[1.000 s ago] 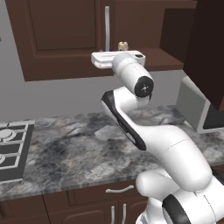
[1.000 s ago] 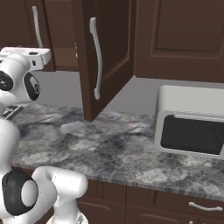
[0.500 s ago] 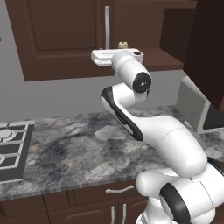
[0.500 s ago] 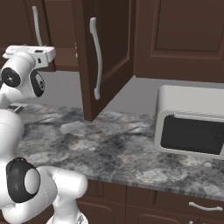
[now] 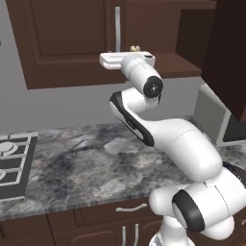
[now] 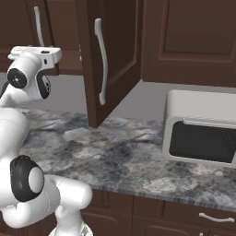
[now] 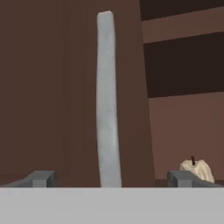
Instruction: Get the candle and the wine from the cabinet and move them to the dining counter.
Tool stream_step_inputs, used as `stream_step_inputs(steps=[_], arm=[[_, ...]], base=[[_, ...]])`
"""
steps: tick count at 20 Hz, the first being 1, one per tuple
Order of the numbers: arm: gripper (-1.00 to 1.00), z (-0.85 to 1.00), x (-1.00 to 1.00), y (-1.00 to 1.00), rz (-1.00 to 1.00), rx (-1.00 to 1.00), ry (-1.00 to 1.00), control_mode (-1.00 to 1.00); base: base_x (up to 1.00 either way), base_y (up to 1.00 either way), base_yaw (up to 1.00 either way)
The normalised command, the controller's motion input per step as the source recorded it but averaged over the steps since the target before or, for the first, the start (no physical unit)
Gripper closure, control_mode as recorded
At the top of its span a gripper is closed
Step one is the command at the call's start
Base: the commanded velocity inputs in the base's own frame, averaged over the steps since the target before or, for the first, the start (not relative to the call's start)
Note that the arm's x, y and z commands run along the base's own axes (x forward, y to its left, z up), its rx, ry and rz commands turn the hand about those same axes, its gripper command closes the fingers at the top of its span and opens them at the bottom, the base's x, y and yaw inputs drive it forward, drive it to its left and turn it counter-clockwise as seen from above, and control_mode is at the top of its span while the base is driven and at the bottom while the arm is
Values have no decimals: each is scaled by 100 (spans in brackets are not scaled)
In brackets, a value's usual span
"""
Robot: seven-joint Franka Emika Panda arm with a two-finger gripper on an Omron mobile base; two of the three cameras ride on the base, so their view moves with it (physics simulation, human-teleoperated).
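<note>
Dark brown wood surrounds the hand: the cabinet (image 5: 72, 43) has its left door closed and its right door (image 6: 110, 55) swung out over the marbled counter (image 6: 115, 152), leaving the right half of the cabinet open. In the hand view the closed door's silver bar handle (image 7: 107, 100) stands upright at 12 o'clock, its long axis vertical, between the two fingertips (image 7: 41, 178). The gripper (image 7: 111, 179) is spread wide and grasps nothing. The candle (image 7: 197, 169) sits on the cabinet floor at about 4 o'clock in the hand view, just behind the right fingertip, wick pointing up; bare floor and dark back panel lie around it. On the counter a stove (image 5: 12, 163) sits at 9 o'clock, a microwave (image 6: 200, 133) at 3 o'clock.
</note>
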Motion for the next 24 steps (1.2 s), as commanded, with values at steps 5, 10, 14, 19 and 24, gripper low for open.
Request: stream_step_inputs(steps=[5, 10, 14, 19, 24], arm=[[-100, 0, 27, 0, 0, 0, 0, -100], [-100, 0, 34, 0, 0, 0, 0, -100], [-100, 0, 39, 0, 0, 0, 0, -100], [-100, 0, 36, 0, 0, 0, 0, -100], [100, 0, 12, 1, 0, 0, 0, -100]], base=[[0, 0, 0], [0, 0, 0], [0, 0, 0], [0, 0, 0], [0, 0, 0]])
